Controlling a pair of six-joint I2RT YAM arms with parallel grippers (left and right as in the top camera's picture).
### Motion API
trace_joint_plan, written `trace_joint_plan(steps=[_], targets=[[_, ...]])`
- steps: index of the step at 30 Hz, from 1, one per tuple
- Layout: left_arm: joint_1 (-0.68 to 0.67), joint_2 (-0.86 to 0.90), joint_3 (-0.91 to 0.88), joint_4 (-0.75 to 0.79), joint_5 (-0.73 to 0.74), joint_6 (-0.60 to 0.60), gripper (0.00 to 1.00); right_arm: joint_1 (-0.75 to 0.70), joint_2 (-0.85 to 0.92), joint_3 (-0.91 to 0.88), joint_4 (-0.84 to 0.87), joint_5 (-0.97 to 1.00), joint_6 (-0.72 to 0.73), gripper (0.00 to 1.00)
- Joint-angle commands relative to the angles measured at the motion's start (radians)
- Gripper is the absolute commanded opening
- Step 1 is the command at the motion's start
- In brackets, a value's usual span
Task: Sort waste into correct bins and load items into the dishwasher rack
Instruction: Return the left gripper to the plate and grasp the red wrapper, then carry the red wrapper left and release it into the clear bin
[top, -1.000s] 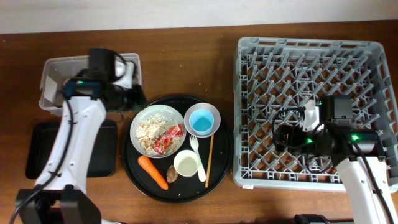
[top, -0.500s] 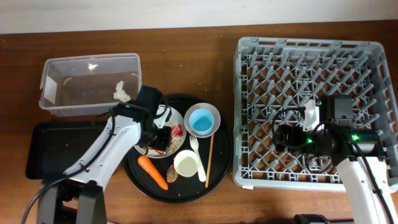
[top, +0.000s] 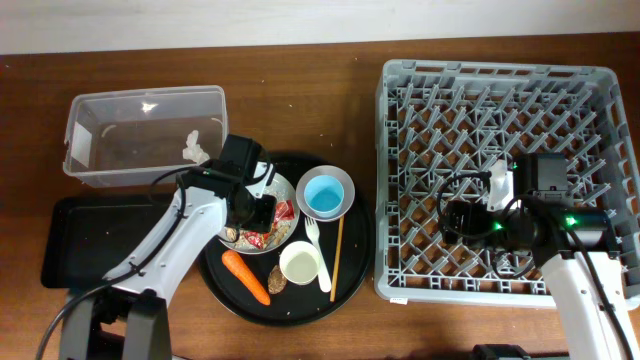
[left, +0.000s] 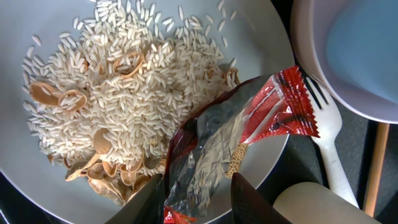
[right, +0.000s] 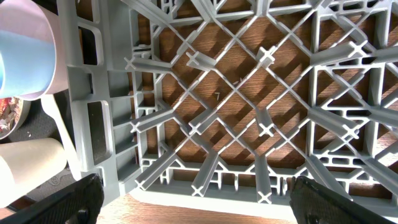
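left claw (left: 198, 182): low over the dish (left: 25, 25) on the round tray (top: 352, 272), jaws part open. the wrapper (left: 249, 118) stands in the gap between the two fingers (left: 146, 202). its lower end sits between them and its red sawtooth end lies beyond the fingertips, over the dish rim beside the fork (left: 329, 143). cannot tell whether the fingers pinch the wrapper or only flank it. rice scraps (left: 106, 87) cover the dish left of the wrapper.

right claw (right: 196, 186): jaws spread wide, nothing between them, hanging over the near left part of the rack (top: 400, 75).

other items: bowl (top: 343, 180) with the blue cup (top: 323, 196) inside, just right of the dish. white cup (top: 300, 263), carrot (top: 245, 277) and pit (top: 277, 279) on the near side of the round tray. chopstick (top: 337, 258) right of the fork. tissue (top: 193, 149) in the tub (top: 145, 100), far left. black tray (top: 80, 240) near side of the tub.
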Motion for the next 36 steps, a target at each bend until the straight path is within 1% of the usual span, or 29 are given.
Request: trace_joint_plan(steps=[1,4,5,7,10,13,16,18,20,21,23,26,30,31,32,33,34,36], targets=[[-0.005,-0.019,-0.033,0.011,-0.01,0.005,0.27,0.004,-0.001,0.022,0.0,0.013,-0.01,0.98],[-0.005,-0.018,-0.034,0.014,-0.011,0.005,0.16,0.004,-0.001,0.022,0.0,0.013,-0.01,0.98],[-0.005,-0.018,-0.034,0.015,-0.011,0.005,0.09,0.004,-0.001,0.022,0.0,0.013,-0.01,0.98],[-0.005,-0.018,-0.032,0.015,-0.011,0.005,0.01,0.004,-0.001,0.022,-0.001,0.013,-0.01,0.98],[-0.002,-0.024,0.001,0.01,-0.012,0.005,0.01,0.005,-0.001,0.022,-0.003,0.013,-0.01,0.98],[0.01,-0.053,0.086,-0.024,-0.018,0.005,0.01,0.004,-0.001,0.022,-0.004,0.013,-0.01,0.98],[0.041,-0.092,0.201,-0.059,-0.109,0.005,0.0,0.004,-0.001,0.022,-0.004,0.017,-0.01,0.98],[0.066,-0.109,0.26,-0.054,-0.168,0.005,0.0,0.004,-0.001,0.022,-0.004,0.021,-0.01,0.98],[0.096,-0.113,0.301,-0.034,-0.214,0.005,0.01,0.004,-0.001,0.022,-0.004,0.021,-0.01,0.98],[0.122,-0.113,0.31,0.0,-0.222,0.005,0.02,0.004,-0.001,0.022,-0.004,0.021,-0.01,0.98],[0.17,-0.107,0.31,0.053,-0.221,0.005,0.04,0.004,-0.001,0.022,-0.004,0.021,-0.01,0.98],[0.261,-0.069,0.31,0.12,-0.22,0.005,0.04,0.005,-0.001,0.022,-0.005,0.02,-0.01,0.99],[0.32,0.011,0.31,0.153,-0.219,0.005,0.04,0.005,-0.001,0.022,-0.005,0.02,-0.01,0.98],[0.327,0.029,0.31,0.156,-0.219,0.005,0.12,0.005,-0.001,0.022,-0.005,0.02,-0.01,0.98],[0.332,0.054,0.31,0.161,-0.214,0.005,0.38,0.004,-0.001,0.022,-0.005,0.02,-0.01,0.98],[0.333,0.064,0.31,0.164,-0.208,0.005,0.51,0.005,-0.001,0.022,-0.005,0.02,-0.01,0.98],[0.333,0.07,0.31,0.169,-0.201,0.005,0.6,0.005,-0.001,0.022,-0.005,0.02,-0.01,0.98],[0.333,0.066,0.314,0.18,-0.202,0.006,0.72,0.005,-0.001,0.022,-0.005,0.02,-0.01,0.98]])
